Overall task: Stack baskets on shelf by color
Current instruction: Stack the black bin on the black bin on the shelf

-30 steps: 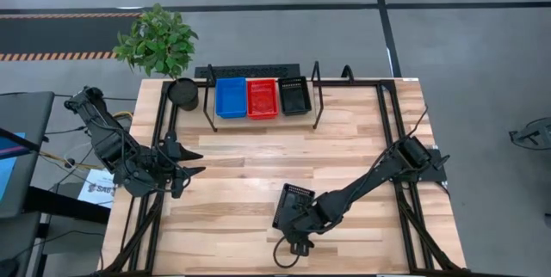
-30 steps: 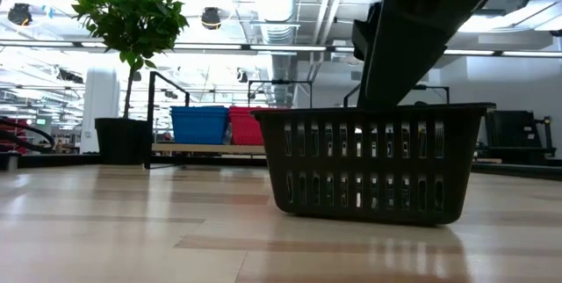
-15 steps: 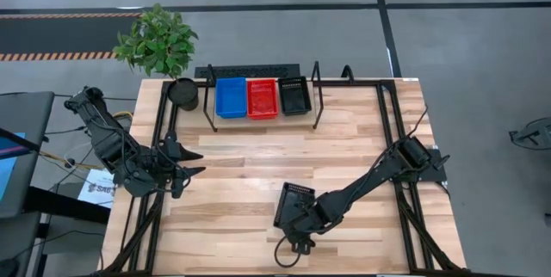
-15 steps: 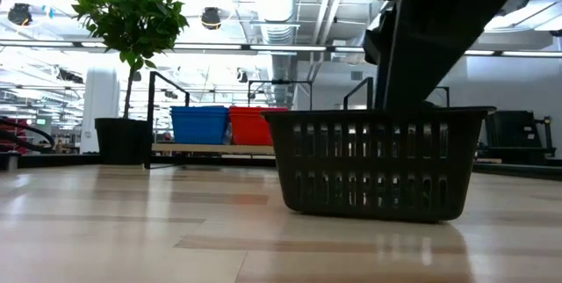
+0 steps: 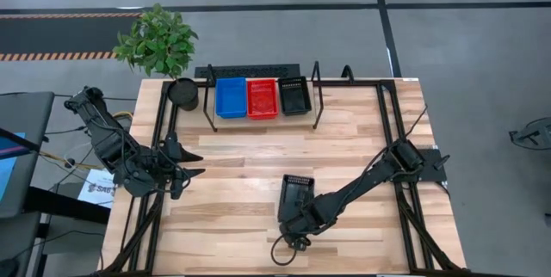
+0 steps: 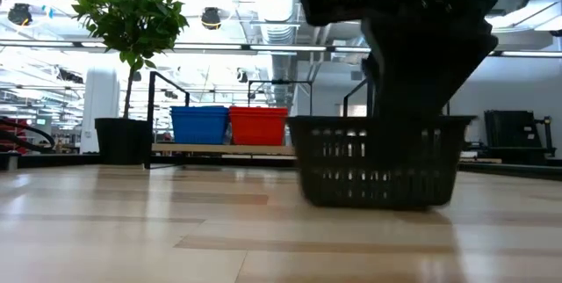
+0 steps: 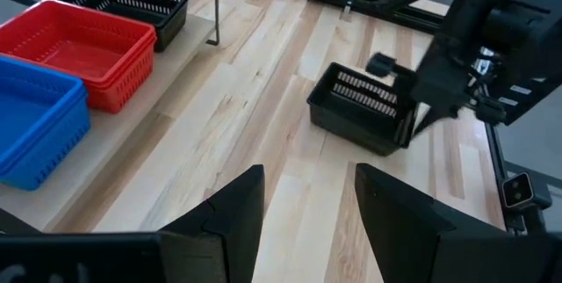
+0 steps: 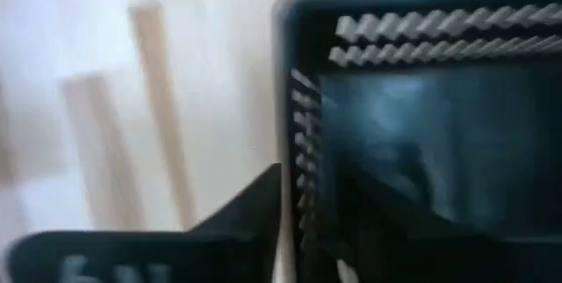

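Note:
A black basket [image 5: 298, 191] stands on the wooden table's near middle, also seen in the low view [image 6: 378, 164] and left wrist view [image 7: 358, 107]. My right gripper [image 5: 293, 218] is at its near end, closing on a wall. On the shelf [image 5: 263, 119] at the far edge sit a blue basket [image 5: 231, 98], a red basket [image 5: 263, 98] and another black basket [image 5: 294, 96], side by side. My left gripper [image 5: 195, 163] hangs open over the table's left side, holding nothing [image 7: 307, 221]. My right gripper has a wall of the black basket [image 8: 300, 169], at the basket's near end, between its two fingers: one finger outside [image 8: 250, 208], one inside the basket [image 8: 395, 230]. The fingers come steeply from above, slanting from the right. The basket's bottom appears to rest on the table.
A round black plant pot [image 5: 182, 94] with a green plant stands left of the shelf. Black tube frames [image 5: 387, 131] run along both sides of the table. Bare wood [image 5: 258, 152] lies between the shelf and the nearer black basket.
The black basket has turned on the table and slid a little toward the far edge; in the low view a narrower side now faces the camera. My right gripper has tipped more steeply down at the basket's near end.

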